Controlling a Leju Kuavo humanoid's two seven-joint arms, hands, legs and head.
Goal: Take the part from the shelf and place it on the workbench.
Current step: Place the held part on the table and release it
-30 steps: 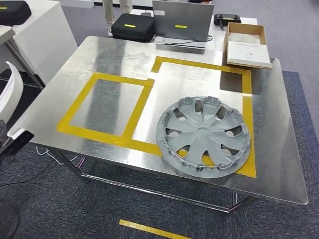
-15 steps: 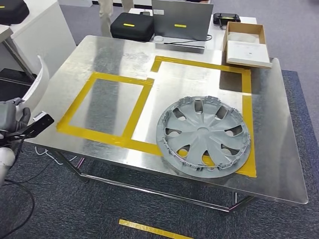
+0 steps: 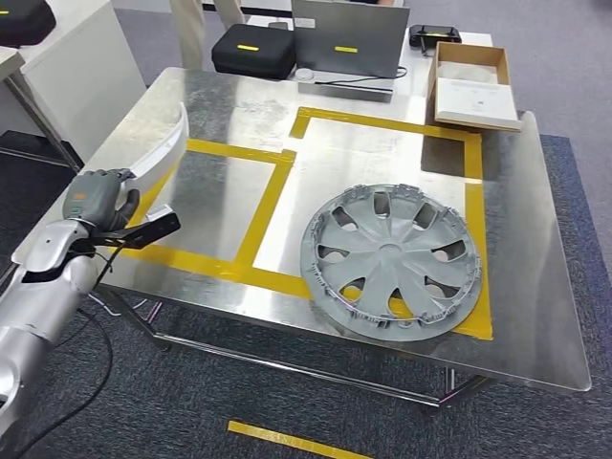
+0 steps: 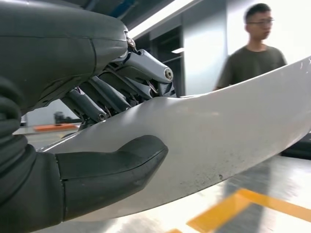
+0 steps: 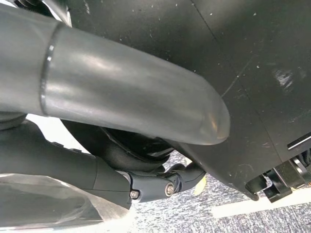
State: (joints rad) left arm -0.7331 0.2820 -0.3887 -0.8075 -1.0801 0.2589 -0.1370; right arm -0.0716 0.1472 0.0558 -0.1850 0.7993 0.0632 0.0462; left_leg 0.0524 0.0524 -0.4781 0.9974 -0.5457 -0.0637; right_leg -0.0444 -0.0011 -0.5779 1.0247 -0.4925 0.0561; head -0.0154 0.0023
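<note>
The part is a long, curved white panel (image 3: pixel 164 143). My left hand (image 3: pixel 101 196) grips it just above the workbench's (image 3: pixel 216 100) left edge, beside the left yellow-taped rectangle (image 3: pixel 224 151). In the left wrist view the white panel (image 4: pixel 220 131) lies between the thumb (image 4: pixel 110 170) and the darker fingers (image 4: pixel 110 92). My right hand (image 5: pixel 110 160) is seen close up against a dark surface, with its thumb (image 5: pixel 128 97) across the picture. Whether it holds anything is unclear.
A grey wheel cover (image 3: pixel 389 260) lies in the right taped rectangle. Behind the bench are a black case (image 3: pixel 252 50), a laptop (image 3: pixel 350 36) and an open cardboard box (image 3: pixel 472 86). A white cabinet (image 3: pixel 72 67) stands at the left. A person (image 4: pixel 262 43) stands beyond the bench.
My left arm has swung in from the left edge and carried the white panel up over the bench's left side. The person at the back has stepped left.
</note>
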